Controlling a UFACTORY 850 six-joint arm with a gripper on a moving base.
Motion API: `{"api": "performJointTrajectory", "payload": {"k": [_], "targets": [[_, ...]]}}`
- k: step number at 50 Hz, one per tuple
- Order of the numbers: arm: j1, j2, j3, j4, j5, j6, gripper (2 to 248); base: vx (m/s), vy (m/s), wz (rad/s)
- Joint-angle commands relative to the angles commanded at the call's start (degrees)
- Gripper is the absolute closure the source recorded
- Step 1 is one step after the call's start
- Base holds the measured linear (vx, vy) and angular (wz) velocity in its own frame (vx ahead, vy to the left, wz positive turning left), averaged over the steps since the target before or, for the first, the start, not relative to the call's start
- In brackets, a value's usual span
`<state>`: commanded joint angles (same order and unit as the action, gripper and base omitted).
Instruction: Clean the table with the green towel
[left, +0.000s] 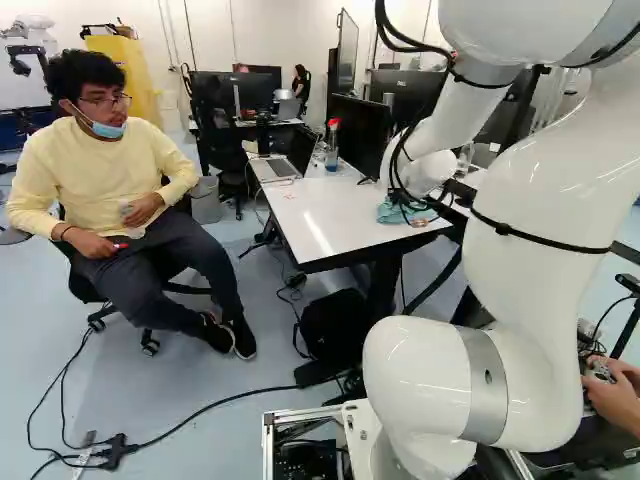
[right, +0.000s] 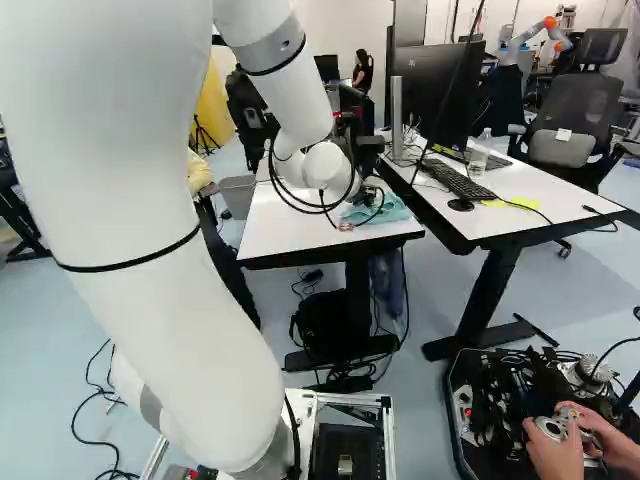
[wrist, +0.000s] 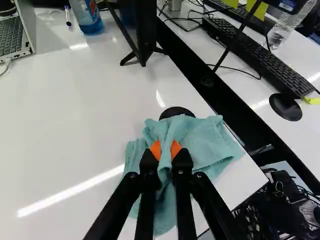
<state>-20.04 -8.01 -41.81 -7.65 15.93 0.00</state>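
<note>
In the wrist view my gripper (wrist: 166, 150) is shut on a raised fold of the green towel (wrist: 210, 140), its orange pads pressing from both sides. The bunched towel lies on the white table (wrist: 75, 110) near a corner, spreading out around and under the fingers. In the right base view the towel (right: 388, 208) shows beside the arm's white wrist, near the table's edge. The wrist hides the fingers in both base views.
Just beyond the towel sits a black round object (wrist: 176, 112). Farther along the table stand a monitor stand (wrist: 143, 52), a bottle (wrist: 89, 17) and a laptop (wrist: 14, 35). Across a dark gap, a second desk bears a keyboard (wrist: 260, 55) and mouse (wrist: 286, 106).
</note>
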Motion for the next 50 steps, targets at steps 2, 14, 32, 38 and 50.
{"api": "performJointTrajectory", "payload": {"k": [2, 14, 32, 38, 50], "targets": [[0.01, 0.15, -0.13, 0.0, 0.0, 0.0, 209, 0.0, 0.0, 0.0], [0.26, 0.41, -1.63, 0.0, -0.04, 0.0, 209, 0.0, 0.0, 0.0], [2.06, -0.63, -5.37, 0.0, -1.61, 0.0, 209, 0.0, 0.0, 0.0], [3.03, -0.9, -6.51, 0.0, -2.27, 0.0, 209, 0.0, 0.0, 0.0], [5.2, -0.66, -7.94, 0.0, -3.03, 0.0, 209, 0.0, 0.0, 0.0]]}}
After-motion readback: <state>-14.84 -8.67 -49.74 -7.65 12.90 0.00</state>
